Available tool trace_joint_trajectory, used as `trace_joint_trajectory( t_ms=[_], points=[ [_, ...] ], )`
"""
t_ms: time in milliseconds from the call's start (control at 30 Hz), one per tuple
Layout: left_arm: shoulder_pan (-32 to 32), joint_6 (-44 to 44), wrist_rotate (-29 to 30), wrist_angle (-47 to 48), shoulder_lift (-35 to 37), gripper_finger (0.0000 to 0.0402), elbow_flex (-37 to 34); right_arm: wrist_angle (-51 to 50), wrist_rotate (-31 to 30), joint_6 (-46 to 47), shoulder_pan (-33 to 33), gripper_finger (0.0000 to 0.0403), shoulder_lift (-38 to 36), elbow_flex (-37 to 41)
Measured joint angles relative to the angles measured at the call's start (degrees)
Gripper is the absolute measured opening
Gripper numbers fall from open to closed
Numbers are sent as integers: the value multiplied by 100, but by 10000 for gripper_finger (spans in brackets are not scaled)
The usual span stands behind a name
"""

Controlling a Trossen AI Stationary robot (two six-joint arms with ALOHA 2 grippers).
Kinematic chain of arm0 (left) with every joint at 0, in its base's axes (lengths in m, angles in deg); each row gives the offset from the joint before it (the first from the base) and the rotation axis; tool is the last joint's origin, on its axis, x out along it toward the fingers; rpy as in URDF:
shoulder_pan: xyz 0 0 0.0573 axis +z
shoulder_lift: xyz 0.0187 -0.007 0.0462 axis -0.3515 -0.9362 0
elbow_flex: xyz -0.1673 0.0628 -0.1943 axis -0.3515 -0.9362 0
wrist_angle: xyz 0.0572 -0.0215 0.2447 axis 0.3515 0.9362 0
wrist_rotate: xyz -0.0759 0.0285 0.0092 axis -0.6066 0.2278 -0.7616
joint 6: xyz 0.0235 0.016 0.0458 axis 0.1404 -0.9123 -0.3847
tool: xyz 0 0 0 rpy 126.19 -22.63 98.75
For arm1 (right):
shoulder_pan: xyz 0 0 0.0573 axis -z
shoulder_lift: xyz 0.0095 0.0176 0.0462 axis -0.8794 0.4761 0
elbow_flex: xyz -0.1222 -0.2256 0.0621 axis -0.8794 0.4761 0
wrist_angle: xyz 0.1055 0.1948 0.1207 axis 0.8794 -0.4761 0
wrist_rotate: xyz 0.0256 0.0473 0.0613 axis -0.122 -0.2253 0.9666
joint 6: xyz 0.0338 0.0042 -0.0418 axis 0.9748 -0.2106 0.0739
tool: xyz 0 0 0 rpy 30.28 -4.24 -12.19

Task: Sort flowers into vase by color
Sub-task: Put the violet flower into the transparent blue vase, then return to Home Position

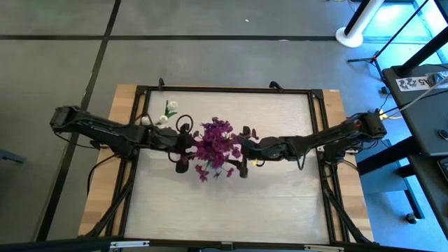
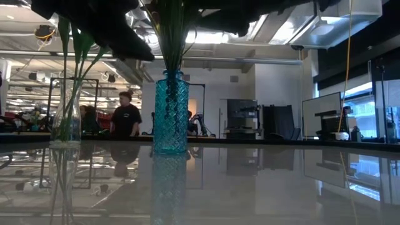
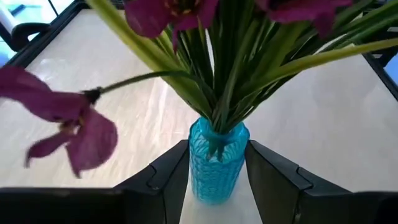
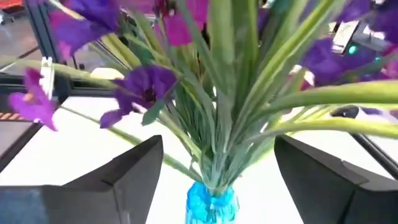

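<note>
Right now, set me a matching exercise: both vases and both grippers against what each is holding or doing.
Things:
1. blue vase
2. clear vase
3. left gripper
4. right gripper

States:
A. open around green stems
B. holds white flowers
C. part open near the blue vase
D. holds purple flowers

Pairs: 1-D, 2-B, 3-C, 4-A

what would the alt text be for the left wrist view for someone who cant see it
A blue textured vase full of green-stemmed purple flowers stands between the left gripper's two dark fingers, which are clear of its sides. One purple bloom droops out sideways on a bent stem over the pale table.
</note>
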Motion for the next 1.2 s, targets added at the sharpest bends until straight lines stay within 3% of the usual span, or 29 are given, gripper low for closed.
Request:
trace_joint_trajectory(
  t_ms=[367,667,867,933,1100,1200],
  points=[
    [-253,554,-18,-28,188,153,-442,-1587,133,530,-68,316,-893,47],
    [-784,594,70,61,1179,153,-542,-1197,-1235,514,-772,293,-1815,1152],
    [-807,537,574,21,1698,153,-542,-1046,-1577,507,-1172,269,-2712,1828],
    [-802,890,611,-6,1802,153,-542,-1051,-1769,491,-1294,261,-3022,1964],
    [-960,713,-27,-98,1948,153,-548,-1010,-2374,221,-1720,240,-3696,2291],
    [-1173,563,-453,-992,1952,153,-851,-681,-2562,189,-1932,227,-3980,2729]
  ],
)
